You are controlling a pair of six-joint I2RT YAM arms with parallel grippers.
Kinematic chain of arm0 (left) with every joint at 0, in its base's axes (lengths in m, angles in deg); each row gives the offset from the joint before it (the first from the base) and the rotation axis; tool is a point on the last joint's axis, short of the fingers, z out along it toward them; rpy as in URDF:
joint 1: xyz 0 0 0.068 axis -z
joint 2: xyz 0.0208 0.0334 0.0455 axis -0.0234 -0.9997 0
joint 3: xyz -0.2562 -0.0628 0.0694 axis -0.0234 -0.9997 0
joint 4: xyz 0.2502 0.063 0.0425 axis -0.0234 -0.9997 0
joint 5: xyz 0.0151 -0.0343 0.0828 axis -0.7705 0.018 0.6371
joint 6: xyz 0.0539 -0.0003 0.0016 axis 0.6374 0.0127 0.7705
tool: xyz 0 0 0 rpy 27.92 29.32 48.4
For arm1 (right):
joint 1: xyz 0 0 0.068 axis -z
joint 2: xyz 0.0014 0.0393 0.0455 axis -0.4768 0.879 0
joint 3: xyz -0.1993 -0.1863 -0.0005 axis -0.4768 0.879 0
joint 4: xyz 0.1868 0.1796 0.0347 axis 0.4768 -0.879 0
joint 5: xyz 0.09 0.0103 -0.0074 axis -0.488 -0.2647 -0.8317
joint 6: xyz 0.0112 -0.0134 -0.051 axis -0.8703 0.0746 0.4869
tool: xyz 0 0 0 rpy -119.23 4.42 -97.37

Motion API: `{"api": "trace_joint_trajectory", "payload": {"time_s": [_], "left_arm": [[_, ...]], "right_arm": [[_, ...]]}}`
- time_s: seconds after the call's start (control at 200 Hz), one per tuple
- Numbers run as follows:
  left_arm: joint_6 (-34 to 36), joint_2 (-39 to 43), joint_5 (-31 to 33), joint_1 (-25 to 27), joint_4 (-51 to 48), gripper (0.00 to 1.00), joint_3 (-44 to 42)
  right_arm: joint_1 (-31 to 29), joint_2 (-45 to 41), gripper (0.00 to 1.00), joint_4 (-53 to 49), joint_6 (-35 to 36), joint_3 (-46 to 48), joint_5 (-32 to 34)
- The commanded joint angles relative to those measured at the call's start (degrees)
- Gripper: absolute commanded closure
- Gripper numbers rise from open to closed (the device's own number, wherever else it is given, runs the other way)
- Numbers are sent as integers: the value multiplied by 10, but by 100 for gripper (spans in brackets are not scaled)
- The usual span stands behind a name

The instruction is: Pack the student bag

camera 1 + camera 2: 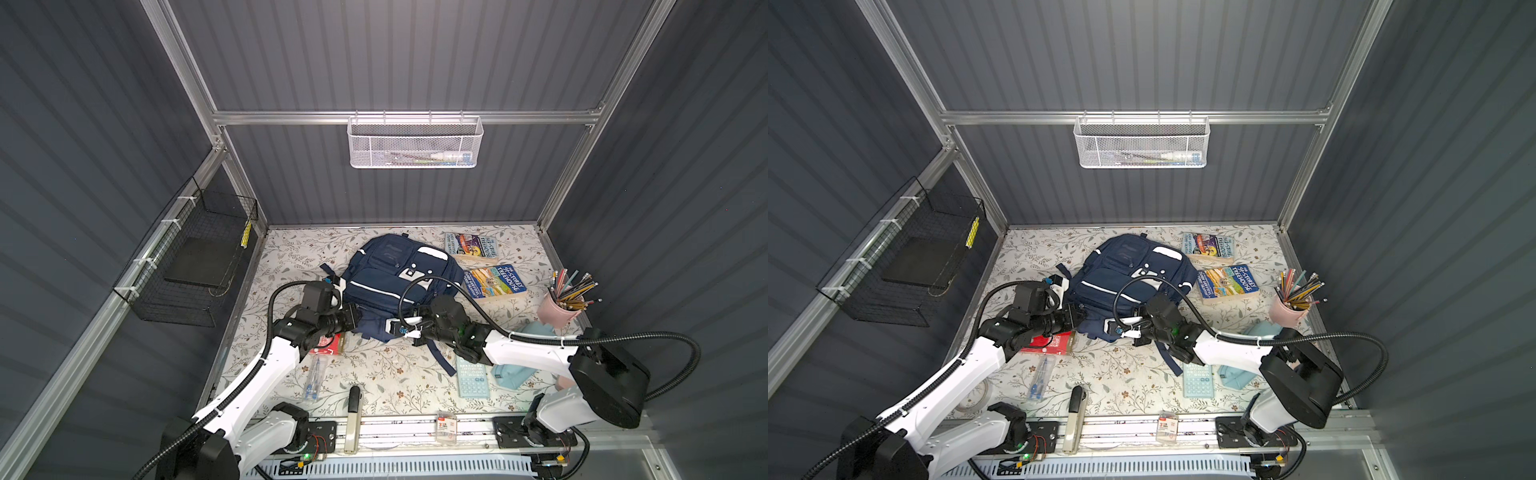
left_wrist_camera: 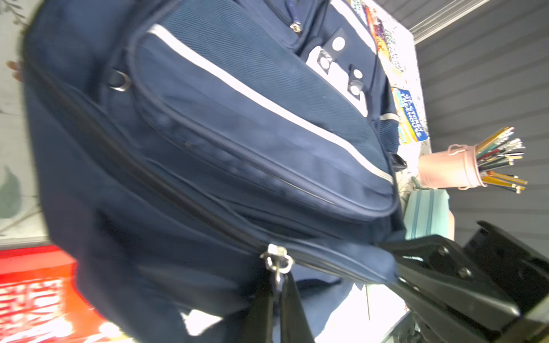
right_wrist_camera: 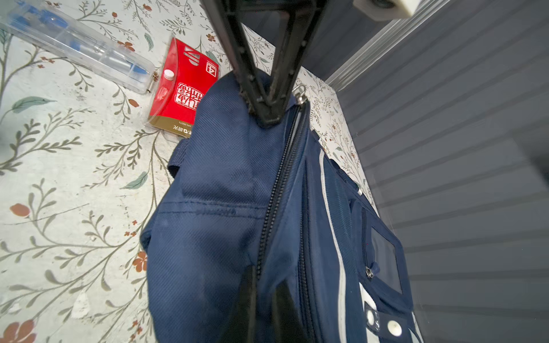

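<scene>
The student bag (image 1: 395,270) (image 1: 1125,270) is a navy backpack with white stripes, lying in the middle of the floral table. My left gripper (image 1: 353,316) (image 1: 1077,313) sits at the bag's near left corner. In the left wrist view it (image 2: 277,286) is shut on the metal zip pull (image 2: 277,261) of the main zip. My right gripper (image 1: 392,326) (image 1: 1113,328) is at the bag's near edge, a short way right of the left one. In the right wrist view it (image 3: 264,285) is shut on the navy fabric (image 3: 214,208) beside the zip teeth (image 3: 276,193), which are parted.
Two books (image 1: 473,245) (image 1: 494,282) lie right of the bag, with a pink cup of pencils (image 1: 557,309) beyond. A calculator (image 1: 471,380) and light-blue pouch (image 1: 515,374) lie under the right arm. A red packet (image 1: 328,343), clear pen case (image 1: 313,378) and stapler (image 1: 353,415) lie near left.
</scene>
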Motion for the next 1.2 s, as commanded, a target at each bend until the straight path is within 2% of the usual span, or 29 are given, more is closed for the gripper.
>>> {"api": "trace_joint_trajectory", "payload": {"time_s": [0.0, 0.045, 0.13, 0.2, 0.36, 0.47, 0.525, 0.695, 0.77, 0.805, 0.83, 0.941, 1.046, 1.196], "left_arm": [[42, -16, -23, -63, 20, 100, 30], [38, -23, -59, -93, 40, 100, 23], [51, -36, -79, -134, 34, 100, 27], [70, -20, -81, -135, 9, 100, 39], [57, 48, -140, -128, -17, 100, 30], [57, 84, -125, -85, -53, 100, 19], [56, 97, -115, -61, -67, 100, 14], [11, 92, -154, 15, -22, 100, -13], [2, 79, -109, 67, -8, 100, -13], [-4, 71, -99, 85, 6, 100, -13], [-10, 64, -98, 93, 18, 100, -13], [-30, 32, -114, 98, 77, 100, -17], [-37, 2, -116, 107, 103, 100, -5], [-43, -46, -84, 171, 128, 100, 16]], "right_arm": [[10, -27, 100, -37, 13, 29, -22], [14, -40, 100, -35, 11, 38, -27], [25, -57, 100, -21, 7, 58, -25], [42, -61, 100, -6, -2, 66, -26], [63, -54, 99, -9, -6, 48, -25], [65, -47, 92, -21, -4, 32, -13], [66, -42, 85, -19, -4, 28, 11], [86, -24, 73, -29, -11, 13, 102], [88, -43, 58, -37, -16, 18, 81], [87, -54, 46, -35, -30, 21, 68], [87, -63, 42, -34, -39, 22, 59], [79, -103, 37, -45, -67, 28, 12], [48, -119, 34, -80, -60, 16, -14], [37, -96, 33, -126, -91, -20, -73]]}}
